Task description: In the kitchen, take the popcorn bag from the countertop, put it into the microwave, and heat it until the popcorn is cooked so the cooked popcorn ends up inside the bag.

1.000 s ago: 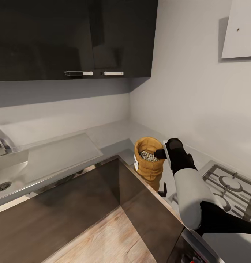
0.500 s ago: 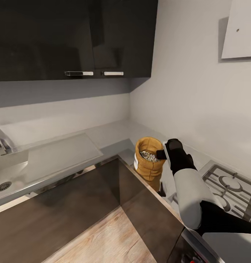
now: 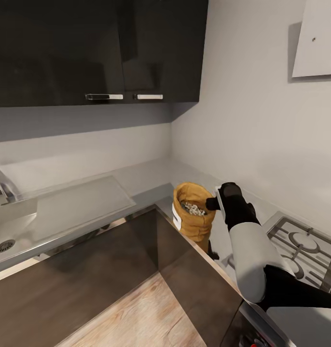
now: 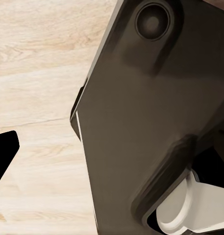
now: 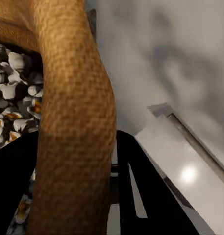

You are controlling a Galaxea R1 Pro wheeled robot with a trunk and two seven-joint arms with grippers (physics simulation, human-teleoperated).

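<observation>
While the sack hangs from the arm: the right pincer point(image 3: 213, 202) is pinching the rolled rim of the popcorn bag point(image 3: 193, 216), one finger inside over the kernels and one outside.
Bag's place: near the corner of the bench point(image 3: 136, 180), at its front edge, left of the gas hob point(image 3: 300, 246); it looks tilted and lifted a little, though I cannot tell for sure whether its base is off the surface.
Contents: popcorn point(image 3: 194, 208) shows pale and puffy at the mouth, none spilled that I can see.
Done so far, as I judge it: the bag is gripped and the pick-up is under way.
Left to do: carry it to the microwave, put it in, shut the door, heat it.
Right wrist view adds: the rim point(image 5: 72, 122) runs between the two dark fingers point(image 5: 141, 191), with kernels point(image 5: 13, 112) on the inner side and the grey bench point(image 5: 165, 63) beyond; the hold looks snug on the roll alone.
Head view adds: the room around it, with dark wall cupboards point(image 3: 98, 48), the sink point(image 3: 11, 231) far left and wood floor point(image 3: 146, 313) near.
Left wrist view adds: floor planks point(image 4: 38, 73) and a dark part of the robot point(image 4: 151, 107).
Left pincer: I cannot tell its state.
</observation>
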